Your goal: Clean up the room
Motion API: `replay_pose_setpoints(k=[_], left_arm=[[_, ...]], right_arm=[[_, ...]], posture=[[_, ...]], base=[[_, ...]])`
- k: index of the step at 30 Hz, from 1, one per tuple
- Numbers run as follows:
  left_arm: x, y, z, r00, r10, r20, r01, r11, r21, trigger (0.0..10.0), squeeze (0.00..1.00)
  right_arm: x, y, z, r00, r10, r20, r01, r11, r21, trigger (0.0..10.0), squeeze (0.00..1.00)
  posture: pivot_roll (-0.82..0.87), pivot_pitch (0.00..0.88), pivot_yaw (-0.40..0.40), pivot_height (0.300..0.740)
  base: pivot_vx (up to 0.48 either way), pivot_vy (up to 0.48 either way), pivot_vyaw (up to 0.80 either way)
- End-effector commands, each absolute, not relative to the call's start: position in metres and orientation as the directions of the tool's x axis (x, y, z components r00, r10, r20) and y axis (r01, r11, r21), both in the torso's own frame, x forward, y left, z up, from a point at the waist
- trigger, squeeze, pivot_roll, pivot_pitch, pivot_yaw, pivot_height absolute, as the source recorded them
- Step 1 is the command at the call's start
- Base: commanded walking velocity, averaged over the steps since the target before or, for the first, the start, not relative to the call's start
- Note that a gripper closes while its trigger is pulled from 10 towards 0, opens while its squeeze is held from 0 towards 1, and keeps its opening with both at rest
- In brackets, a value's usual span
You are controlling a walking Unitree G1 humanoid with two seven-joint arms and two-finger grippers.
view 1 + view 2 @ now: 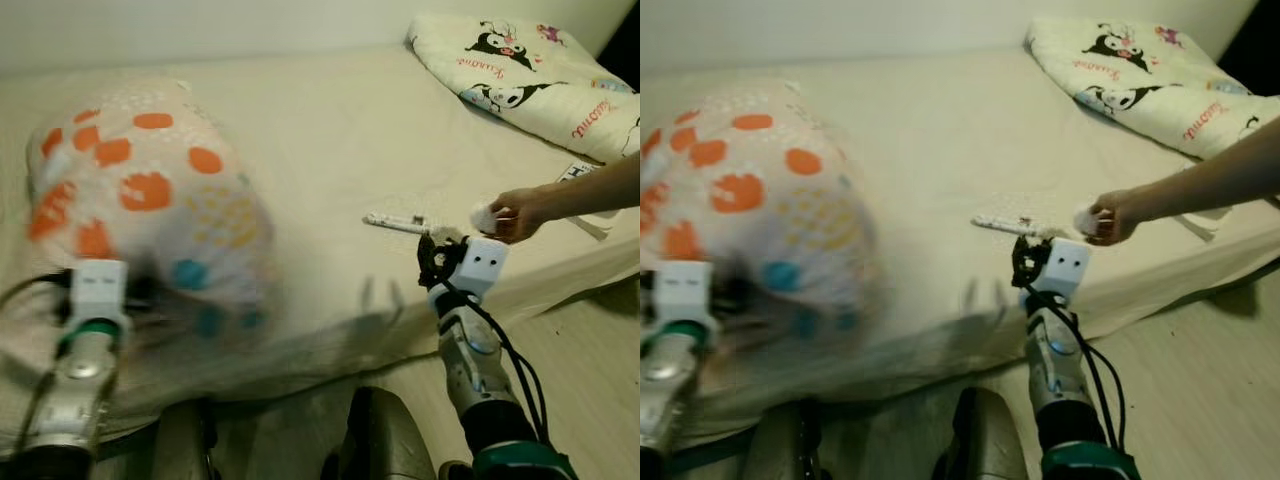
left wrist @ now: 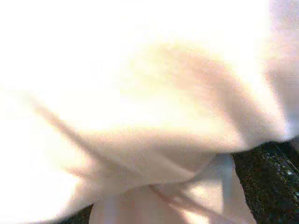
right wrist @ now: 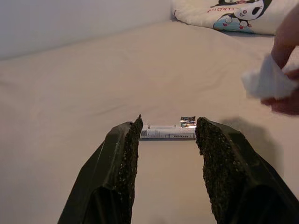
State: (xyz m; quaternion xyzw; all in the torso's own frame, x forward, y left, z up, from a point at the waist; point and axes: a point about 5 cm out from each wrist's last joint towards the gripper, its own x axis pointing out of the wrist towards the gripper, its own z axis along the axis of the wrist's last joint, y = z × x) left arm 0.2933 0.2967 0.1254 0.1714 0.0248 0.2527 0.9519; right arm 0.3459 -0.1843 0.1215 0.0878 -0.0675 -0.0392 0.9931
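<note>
At the bed's (image 1: 330, 180) near edge, your left gripper (image 1: 140, 295) presses into a soft, blurred dotted pillow (image 1: 150, 190); its fingers are hidden, so you cannot tell their state. Your right gripper (image 3: 167, 135) stands open, level, just short of a slim white tube (image 3: 168, 132) with unreadable print. Beyond, a person's hand (image 1: 520, 212) pinches a crumpled tissue (image 3: 266, 79); farther off lies a cartoon-print quilt (image 1: 530, 65).

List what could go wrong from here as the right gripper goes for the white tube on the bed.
1. A person's hand holding a white wad sits close to the right gripper; reaching forward might bump it.
2. The white tube lies crosswise on the soft bed; the open fingers may press it into the sheet.
3. The left gripper is blurred against the spotted bundle, which may shift.
</note>
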Motion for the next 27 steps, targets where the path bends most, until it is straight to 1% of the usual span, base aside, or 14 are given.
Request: replay_pose_setpoints(k=[1, 2, 3, 4, 5, 9, 11, 15, 18, 20, 21, 25, 26, 27], left_arm=[[0.290, 0.305, 0.131, 0.844, 0.529, 0.094, -0.524, 0.773, 0.357, 10.0, 0.00], [0.288, 0.312, 0.135, 0.825, 0.551, 0.124, -0.554, 0.747, 0.368, 10.0, 0.00], [0.288, 0.312, 0.135, 0.825, 0.551, 0.124, -0.554, 0.747, 0.368, 10.0, 0.00], [0.284, 0.321, 0.139, 0.801, 0.578, 0.155, -0.588, 0.712, 0.383, 10.0, 0.00], [0.283, 0.322, 0.137, 0.805, 0.575, 0.145, -0.581, 0.716, 0.387, 10.0, 0.00], [0.286, 0.312, 0.120, 0.845, 0.531, 0.067, -0.514, 0.769, 0.381, 10.0, 0.00], [0.288, 0.301, 0.109, 0.867, 0.498, 0.020, -0.469, 0.803, 0.368, 10.0, 0.00], [0.287, 0.293, 0.098, 0.874, 0.486, -0.014, -0.446, 0.812, 0.376, 10.0, 0.00], [0.284, 0.281, 0.084, 0.895, 0.440, -0.076, -0.383, 0.843, 0.379, 10.0, 0.00], [0.284, 0.281, 0.084, 0.895, 0.440, -0.076, -0.383, 0.843, 0.379, 10.0, 0.00], [0.277, 0.278, 0.070, 0.894, 0.427, -0.138, -0.343, 0.848, 0.404, 10.0, 0.00], [0.264, 0.275, 0.055, 0.881, 0.426, -0.204, -0.309, 0.846, 0.434, 10.0, 0.00], [0.253, 0.269, 0.045, 0.884, 0.398, -0.246, -0.268, 0.861, 0.432, 10.0, 0.00], [0.253, 0.269, 0.045, 0.884, 0.398, -0.246, -0.268, 0.861, 0.432, 10.0, 0.00]], right_arm=[[0.343, -0.187, 0.116, 0.990, -0.097, 0.101, 0.078, 0.980, 0.181, 10.0, 0.00], [0.344, -0.188, 0.116, 0.990, -0.096, 0.101, 0.077, 0.981, 0.179, 10.0, 0.00], [0.344, -0.188, 0.116, 0.990, -0.096, 0.101, 0.077, 0.981, 0.179, 10.0, 0.00], [0.344, -0.188, 0.116, 0.991, -0.093, 0.100, 0.075, 0.982, 0.175, 10.0, 0.00], [0.345, -0.188, 0.116, 0.991, -0.090, 0.099, 0.072, 0.982, 0.172, 10.0, 0.00], [0.346, -0.186, 0.116, 0.992, -0.084, 0.097, 0.066, 0.983, 0.169, 10.0, 0.00], [0.346, -0.185, 0.116, 0.992, -0.082, 0.097, 0.065, 0.984, 0.169, 10.0, 0.00], [0.345, -0.186, 0.116, 0.992, -0.082, 0.097, 0.065, 0.984, 0.167, 10.0, 0.00], [0.343, -0.187, 0.113, 0.992, -0.089, 0.090, 0.073, 0.984, 0.165, 10.0, 0.00], [0.343, -0.187, 0.113, 0.992, -0.089, 0.090, 0.073, 0.984, 0.165, 10.0, 0.00], [0.343, -0.188, 0.112, 0.992, -0.091, 0.087, 0.076, 0.984, 0.163, 10.0, 0.00], [0.342, -0.187, 0.111, 0.993, -0.088, 0.082, 0.074, 0.984, 0.162, 10.0, 0.00], [0.341, -0.186, 0.107, 0.994, -0.078, 0.070, 0.066, 0.984, 0.164, 10.0, 0.00], [0.341, -0.186, 0.107, 0.994, -0.078, 0.070, 0.066, 0.984, 0.164, 10.0, 0.00]], posture=[[0.12, 0.112, -0.041, 0.581], [0.12, 0.112, -0.041, 0.581], [0.12, 0.112, -0.041, 0.581], [0.12, 0.108, -0.045, 0.581], [0.13, 0.103, -0.048, 0.581], [0.13, 0.103, -0.048, 0.581], [0.13, 0.103, -0.048, 0.581], [0.12, 0.101, -0.041, 0.581], [0.12, 0.102, -0.037, 0.581], [0.12, 0.102, -0.037, 0.581], [0.12, 0.101, -0.033, 0.581], [0.12, 0.101, -0.033, 0.581], [0.12, 0.096, -0.028, 0.581], [0.12, 0.096, -0.028, 0.581]], base=[[0.000, 0.000, 0.00], [0.000, 0.000, 0.00], [0.000, 0.000, 0.00], [0.000, 0.000, 0.00], [0.000, 0.000, 0.00], [0.000, 0.000, 0.00], [0.000, 0.000, 0.00], [0.000, 0.000, 0.00], [0.000, 0.000, 0.00], [0.000, 0.000, 0.00], [0.000, 0.000, 0.00], [0.000, 0.000, 0.00], [0.000, 0.000, 0.00], [0.000, 0.000, 0.00]])
